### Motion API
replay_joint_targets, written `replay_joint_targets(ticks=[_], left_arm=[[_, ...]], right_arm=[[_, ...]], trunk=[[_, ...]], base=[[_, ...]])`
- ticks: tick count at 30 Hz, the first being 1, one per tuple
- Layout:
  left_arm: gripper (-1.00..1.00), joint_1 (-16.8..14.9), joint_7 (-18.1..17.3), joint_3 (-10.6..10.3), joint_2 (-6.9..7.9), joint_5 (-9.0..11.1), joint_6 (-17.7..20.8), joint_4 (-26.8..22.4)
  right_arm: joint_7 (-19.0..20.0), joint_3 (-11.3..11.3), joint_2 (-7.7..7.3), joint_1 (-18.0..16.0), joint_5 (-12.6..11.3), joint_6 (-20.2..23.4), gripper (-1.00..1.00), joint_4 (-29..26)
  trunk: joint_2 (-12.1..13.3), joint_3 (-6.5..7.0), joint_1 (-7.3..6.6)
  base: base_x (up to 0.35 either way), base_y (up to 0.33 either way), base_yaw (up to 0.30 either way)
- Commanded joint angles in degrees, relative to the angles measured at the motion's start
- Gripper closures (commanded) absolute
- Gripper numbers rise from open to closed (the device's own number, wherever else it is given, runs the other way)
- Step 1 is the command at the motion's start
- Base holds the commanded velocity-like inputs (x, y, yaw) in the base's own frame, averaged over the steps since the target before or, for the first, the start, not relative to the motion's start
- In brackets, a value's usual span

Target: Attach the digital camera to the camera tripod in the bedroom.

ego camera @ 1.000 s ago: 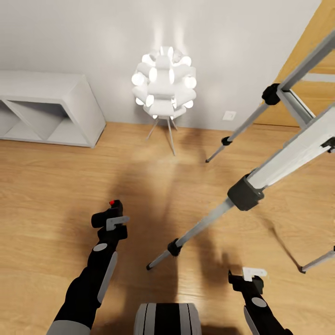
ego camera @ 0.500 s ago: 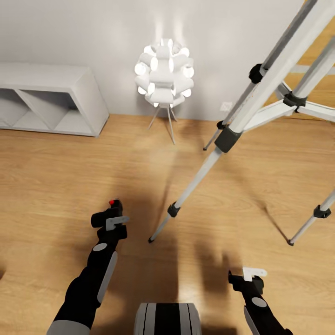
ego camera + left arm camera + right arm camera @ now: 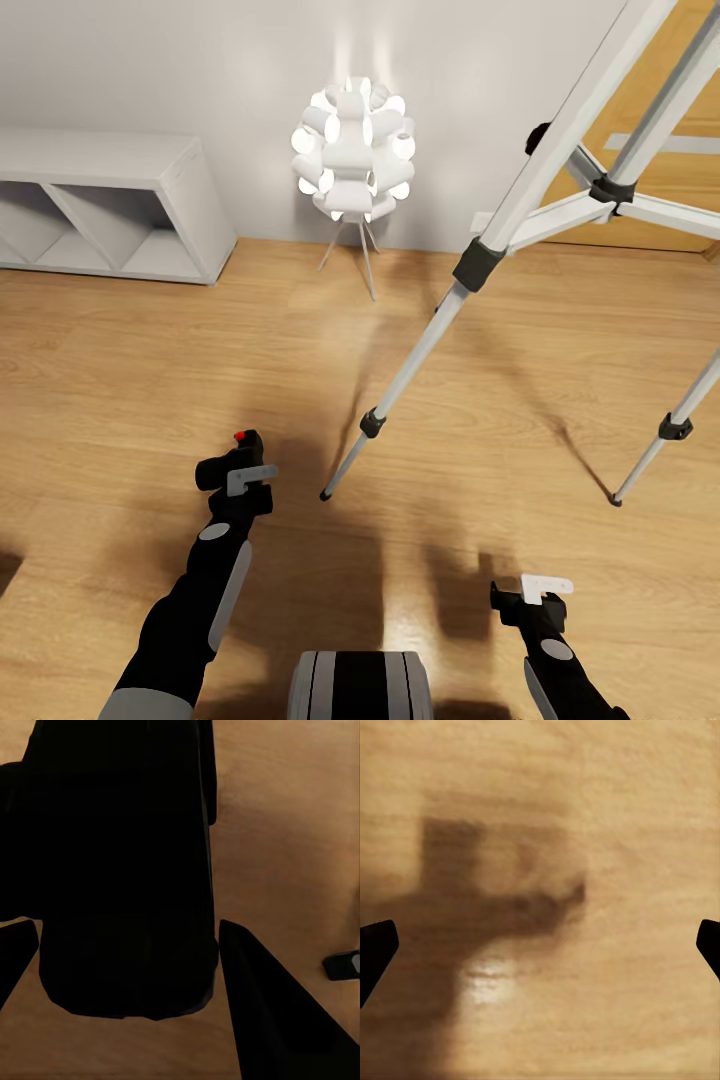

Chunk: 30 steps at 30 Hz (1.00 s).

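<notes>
Glowing white lamp (image 3: 353, 150), cube shelf (image 3: 100, 205), wood floor (image 3: 120, 380).

The digital camera (image 3: 124, 862) sits between the pincer's 2 fingers (image 3: 270, 1020) over wood floor (image 3: 285, 817).

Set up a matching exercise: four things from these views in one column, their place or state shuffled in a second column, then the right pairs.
Things:
1. small black boxy digital camera with a red spot
2. tall silver-legged camera tripod with black joints
3. white clustered lamp on thin legs
4. right gripper

Places or states:
A. glowing against the pale wall
B. open over bare wood floor
C. held in the left gripper
D. standing on the floor, ahead and to the right

Pairs: 1-C, 2-D, 3-A, 4-B
</notes>
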Motion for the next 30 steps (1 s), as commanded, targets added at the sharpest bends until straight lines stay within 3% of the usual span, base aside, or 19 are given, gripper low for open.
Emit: replay_joint_targets(ticks=[1, 6, 24, 26, 27, 30], left_arm=[[1.0, 0.0, 0.2, -0.1, -0.01, -0.1, 0.3, -0.1], [1.0, 0.0, 0.2, -0.1, -0.05, 0.0, 0.3, -0.1], [1.0, 0.0, 0.1, 0.1, 0.13, -0.1, -0.3, 0.0], [1.0, 0.0, -0.2, 0.2, 0.47, 0.1, -0.3, 0.1], [1.0, 0.0, -0.6, 0.3, 0.92, 1.6, -0.1, 0.0], [1.0, 0.1, -0.7, 0.3, 1.33, 3.4, 0.2, -0.3]], right_arm=[[-0.1, 0.0, 0.01, 0.0, 0.4, 0.1, -1.0, 0.0], [-0.1, 0.0, 0.04, 0.0, 0.4, 0.1, -1.0, 0.0], [0.2, 0.0, 0.03, 0.0, 0.4, 0.1, -1.0, 0.0], [1.1, 0.0, -0.1, 0.0, 0.4, 0.1, -1.0, -0.2], [3.8, 0.0, -0.38, 0.0, 0.5, 0.2, -1.0, -0.7], [7.3, -0.1, -0.62, 0.1, 0.6, 0.5, -1.0, -1.2]], trunk=[[0.0, -0.03, -0.01], [0.0, -0.03, -0.01], [0.2, 3.96, -0.48], [0.3, 4.4, -0.53], [0.3, 4.62, -0.55], [0.3, 5.28, -0.63]], base=[[-0.01, 0.0, 0.0], [-0.004, 0.0, 0.0], [0.0, 0.0, 0.0], [0.0, 0.0, 0.0], [0.0, 0.0, 0.0], [0.0, 0.0, 0.0]])
